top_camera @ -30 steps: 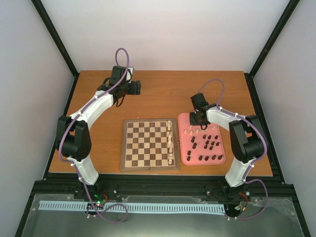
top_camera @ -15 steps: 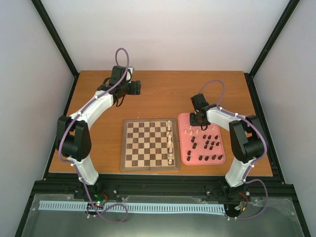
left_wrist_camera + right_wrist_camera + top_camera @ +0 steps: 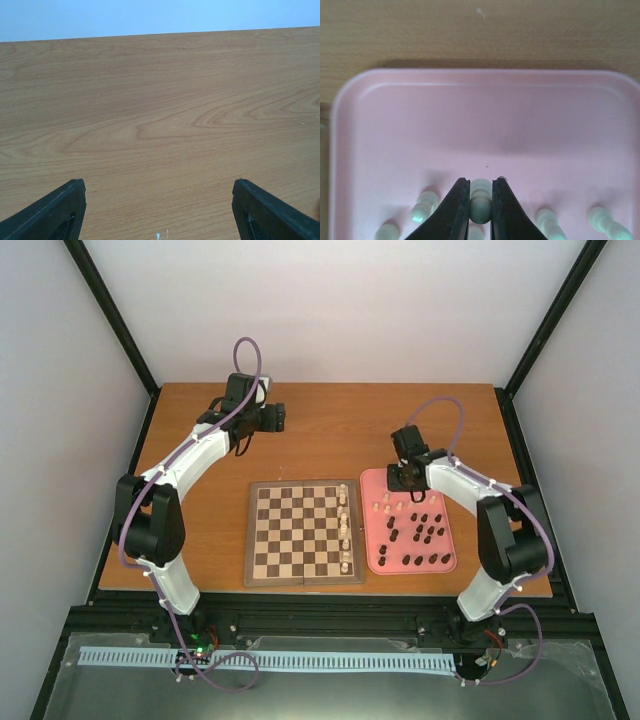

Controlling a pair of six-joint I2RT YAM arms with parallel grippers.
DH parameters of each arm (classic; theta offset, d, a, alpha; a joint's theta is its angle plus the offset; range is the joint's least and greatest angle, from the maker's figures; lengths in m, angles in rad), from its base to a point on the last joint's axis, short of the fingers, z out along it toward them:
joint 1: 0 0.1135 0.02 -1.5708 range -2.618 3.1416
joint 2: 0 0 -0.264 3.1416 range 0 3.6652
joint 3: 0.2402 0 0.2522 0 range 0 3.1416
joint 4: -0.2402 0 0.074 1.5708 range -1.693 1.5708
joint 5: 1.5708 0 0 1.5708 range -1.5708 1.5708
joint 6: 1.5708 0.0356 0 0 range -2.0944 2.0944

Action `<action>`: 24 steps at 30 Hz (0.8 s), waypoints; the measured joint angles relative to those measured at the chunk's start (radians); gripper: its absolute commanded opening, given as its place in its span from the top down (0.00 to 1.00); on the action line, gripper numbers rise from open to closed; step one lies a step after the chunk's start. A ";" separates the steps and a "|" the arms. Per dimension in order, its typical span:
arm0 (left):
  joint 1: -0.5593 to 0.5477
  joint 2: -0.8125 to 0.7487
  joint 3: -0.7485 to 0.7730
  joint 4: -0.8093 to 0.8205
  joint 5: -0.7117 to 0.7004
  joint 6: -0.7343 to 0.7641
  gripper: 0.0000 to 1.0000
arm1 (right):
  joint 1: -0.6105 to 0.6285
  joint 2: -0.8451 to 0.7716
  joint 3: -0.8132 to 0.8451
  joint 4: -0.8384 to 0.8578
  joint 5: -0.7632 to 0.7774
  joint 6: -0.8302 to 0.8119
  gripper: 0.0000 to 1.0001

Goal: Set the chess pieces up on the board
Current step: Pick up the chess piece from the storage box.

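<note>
The chessboard [image 3: 300, 533] lies at the table's middle front, with several cream pieces [image 3: 345, 530] in its right-hand column. More cream pieces [image 3: 382, 507] and dark pieces [image 3: 420, 535] lie in the pink tray [image 3: 372, 540] to its right. My right gripper [image 3: 481, 197] is shut on a cream piece [image 3: 481, 200] and holds it over the tray's far part; the gripper hides it in the top view [image 3: 400, 480]. My left gripper [image 3: 275, 418] is open and empty over bare table at the back left, its fingers [image 3: 60, 212] wide apart.
Other cream pieces [image 3: 422, 207] lie in the tray [image 3: 380, 125] on both sides of the held piece. The table's wooden top [image 3: 160, 100] stretches ahead of the left gripper. Black frame posts stand at the table's corners.
My right gripper has lifted and moved slightly back and right over the tray's far part. The left arm has not moved.
</note>
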 measured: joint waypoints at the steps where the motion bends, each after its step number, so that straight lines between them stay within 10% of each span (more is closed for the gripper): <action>1: 0.000 0.000 0.000 0.000 0.000 0.000 0.18 | 0.000 -0.023 0.000 -0.007 0.000 0.000 0.97; 24: 0.000 -0.060 -0.002 -0.002 -0.014 -0.003 0.04 | 0.333 0.163 0.425 -0.137 -0.075 -0.037 0.97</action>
